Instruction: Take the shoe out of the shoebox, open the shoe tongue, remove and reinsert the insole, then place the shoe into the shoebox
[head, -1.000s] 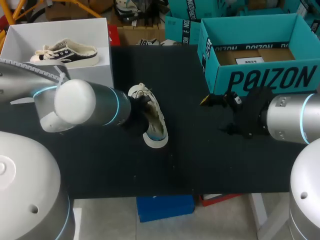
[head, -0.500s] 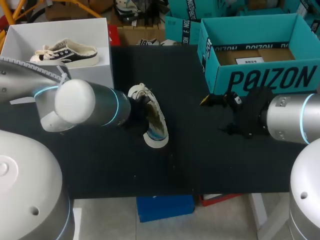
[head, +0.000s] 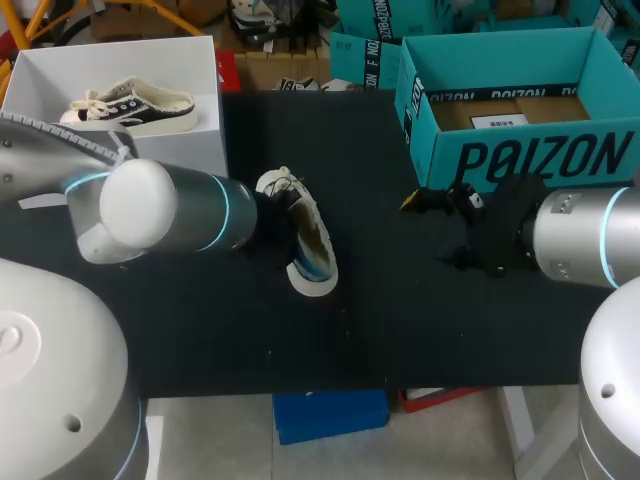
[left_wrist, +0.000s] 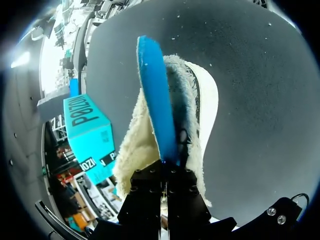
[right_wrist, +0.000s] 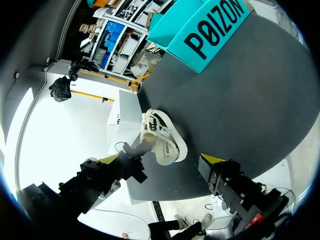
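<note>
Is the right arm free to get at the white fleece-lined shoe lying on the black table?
Probably yes: only bare black table lies between the right tool and the white fleece-lined shoe, though the left tool grips its blue insole at one end.

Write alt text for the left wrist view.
The left gripper grips the near end of a blue insole, which rises out of a fleece-lined white shoe lying on the black table. A teal shoebox stands farther off.

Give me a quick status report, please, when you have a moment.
Left gripper shut on blue insole, which stands part way in the shoe. Right gripper open, empty, beside teal shoebox. Nothing in the way.
</note>
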